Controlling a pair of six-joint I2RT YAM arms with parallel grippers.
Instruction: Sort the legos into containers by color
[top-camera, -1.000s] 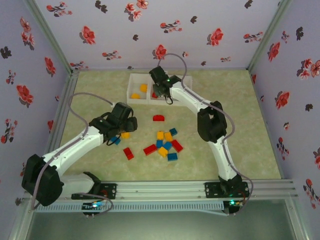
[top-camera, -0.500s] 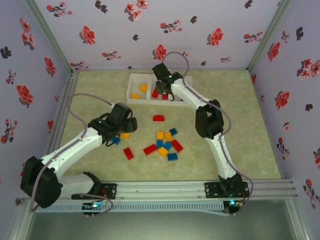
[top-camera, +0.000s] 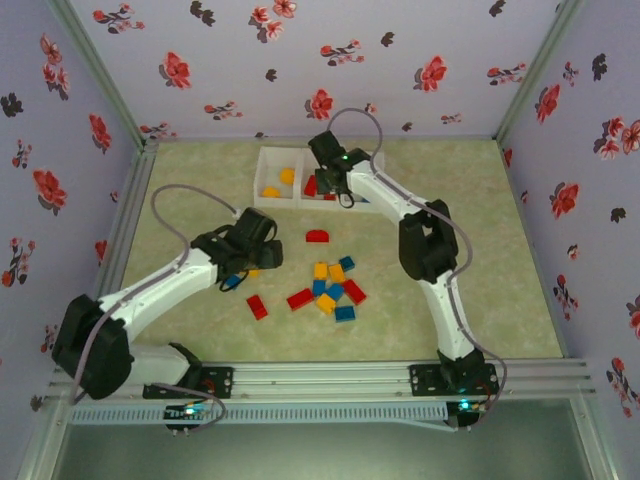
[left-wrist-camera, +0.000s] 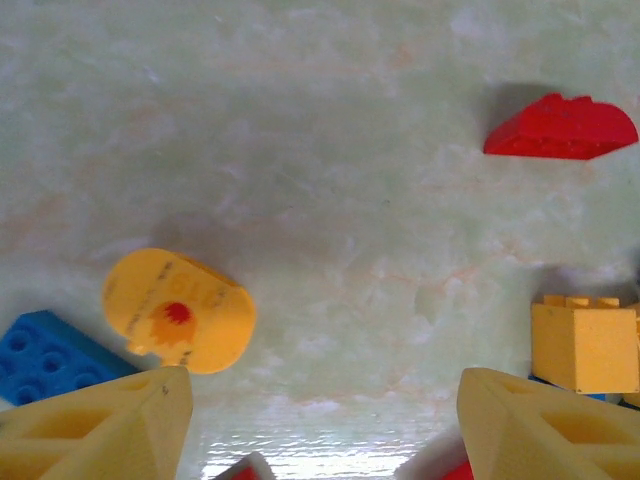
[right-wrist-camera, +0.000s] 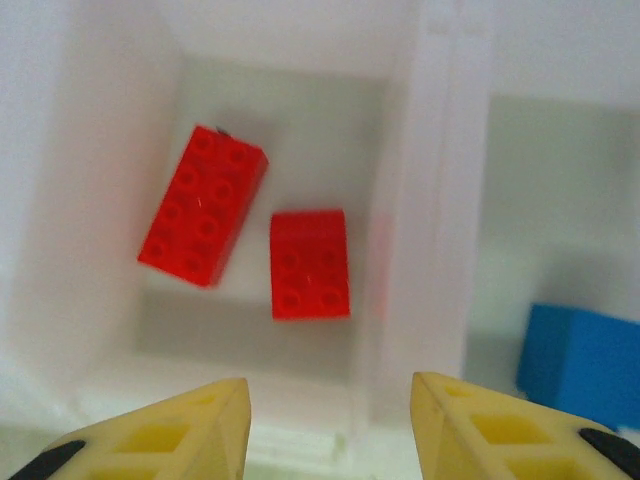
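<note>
Two red legos (right-wrist-camera: 205, 205) lie in the middle bin of the containers (top-camera: 275, 203). The right gripper (right-wrist-camera: 330, 400) hangs over them, jaws parted and empty.
Blue brick (right-wrist-camera: 580, 350) in right bin, yellow ones (top-camera: 280, 180) in left bin, loose pile (top-camera: 330, 285) mid-table. Left gripper (left-wrist-camera: 325, 400) hovers at the pile's left edge, jaws released, with a round yellow piece (left-wrist-camera: 180, 310) and a blue flat brick (left-wrist-camera: 50, 355) just beyond one finger. A second ago the right jaws were less open; a second red is now visible in the bin. Left arm has shifted right.
</note>
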